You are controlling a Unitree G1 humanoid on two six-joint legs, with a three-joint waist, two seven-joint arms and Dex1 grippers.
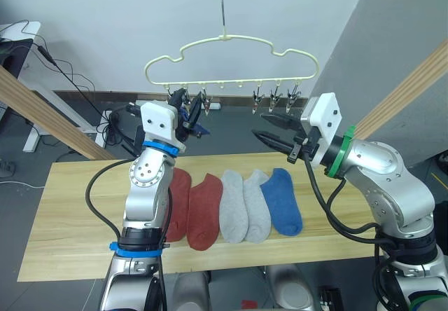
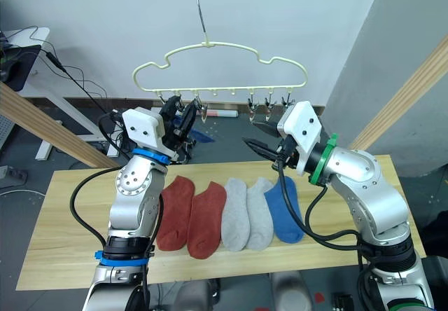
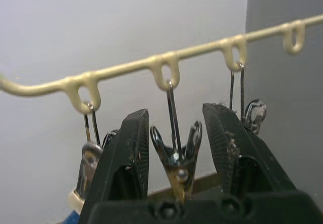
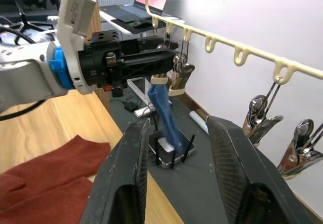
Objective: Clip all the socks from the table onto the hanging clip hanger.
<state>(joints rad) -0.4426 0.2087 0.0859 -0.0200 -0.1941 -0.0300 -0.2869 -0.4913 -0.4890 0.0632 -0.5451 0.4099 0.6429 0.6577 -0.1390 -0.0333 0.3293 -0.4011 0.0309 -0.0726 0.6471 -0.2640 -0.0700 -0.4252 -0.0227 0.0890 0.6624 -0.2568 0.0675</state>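
The spread left gripper [image 3: 176,148] straddles a clip [image 3: 176,156] hanging at twelve o'clock from the clip hanger [image 1: 231,41] (right gripper [image 1: 273,132] also spread, empty).

The left hand [image 3: 176,148] stands open, its two black fingers [image 3: 123,158] spread to either side of one silver clip [image 3: 177,156], without clearly touching it. That clip hangs by a thin wire from a loop on the clip hanger [image 3: 166,62], whose cream-yellow bar slants from about nine o'clock up toward two o'clock. Two neighbouring clips, one [image 3: 90,156] at eight o'clock and one [image 3: 255,115] at three o'clock, dangle partly hidden behind the fingers. A bit of blue [image 3: 72,218] peeks at seven o'clock.
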